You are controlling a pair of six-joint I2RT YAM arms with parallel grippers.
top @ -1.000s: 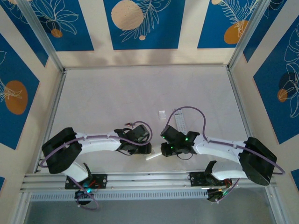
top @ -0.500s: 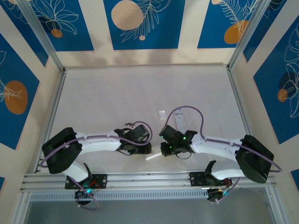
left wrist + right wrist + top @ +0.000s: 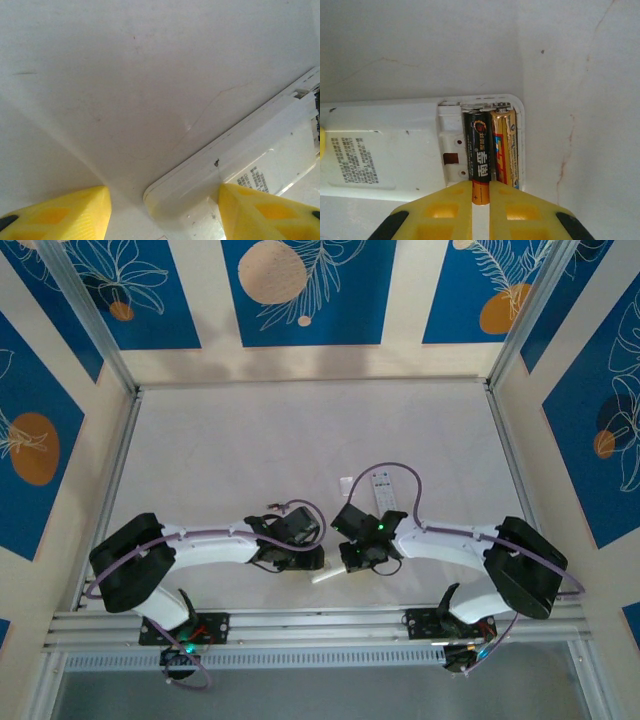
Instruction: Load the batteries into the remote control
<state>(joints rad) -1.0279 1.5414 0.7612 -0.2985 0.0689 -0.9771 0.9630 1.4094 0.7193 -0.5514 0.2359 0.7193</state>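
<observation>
Right gripper (image 3: 481, 191) mine, jaws narrow, pinching copper-tipped end of black battery (image 3: 480, 150). Battery lying in open compartment (image 3: 518, 111) at end of remote control (image 3: 395, 150), which is resting face-down on table (image 3: 420, 50). Gold battery (image 3: 504, 147) sitting alongside, touching. Am judging both light, rigid, slick: end pinch looking apt. Left gripper (image 3: 164, 201) standing wide, straddling remote's corner, gripping nothing.

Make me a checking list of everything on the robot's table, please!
Surface: pale table, faint scuffs.
Job's things: white remote lying back-up, cover off; black battery and gold battery side by side in its bay.
Clutter: second remote, small white piece near it.
Grippers: right gripper pinching the black battery's end; left gripper open around a corner of the white remote.
Cables: purple cable looping over the right arm.
Surroundings: blue flower-patterned walls, metal frame.
</observation>
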